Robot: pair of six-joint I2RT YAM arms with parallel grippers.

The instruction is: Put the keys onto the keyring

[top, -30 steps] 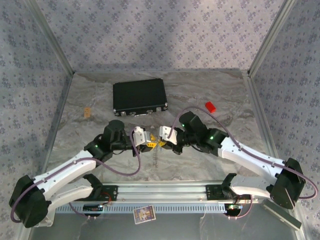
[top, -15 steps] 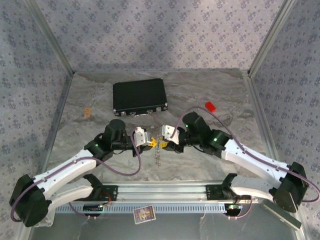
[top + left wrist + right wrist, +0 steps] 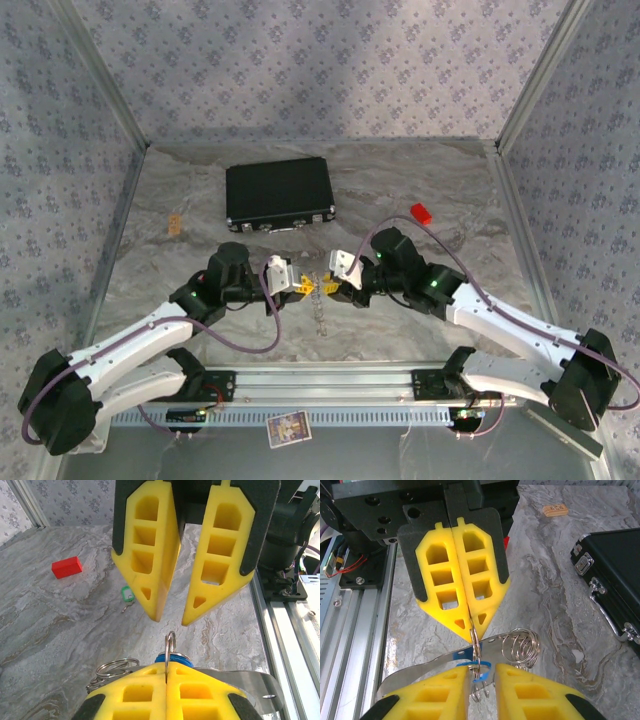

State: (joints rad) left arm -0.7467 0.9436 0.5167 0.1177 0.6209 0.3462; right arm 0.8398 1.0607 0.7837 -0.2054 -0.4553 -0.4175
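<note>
We note both arms meeting tip to tip over the middle of the grey marbled counter (image 3: 420,170), near of the black rectangular hard case (image 3: 278,192). The left tool (image 3: 298,287) has its yellow fingers pressed together, clamped on a thin upright metal ring (image 3: 170,642) that sticks out past the tips. The right tool (image 3: 334,290) has its yellow fingers apart, with the ring in line with the gap; it is not closed on anything.

The key with the bright blue plastic head (image 3: 173,657) sits against the ring at the left tool's tips, and we see only a sliver of the head. A flat, shiny metal piece with a rounded end lies across just below the pinch point. A bunch of coiled metal rings (image 3: 520,647) sits beside it, and a thin metal chain (image 3: 318,315) trails toward the near edge.

The key with the pale green head (image 3: 128,594) lies flat on the counter, apart from both tools. It lies between them and the small red rectangular block (image 3: 421,212), which sits far right.
</note>
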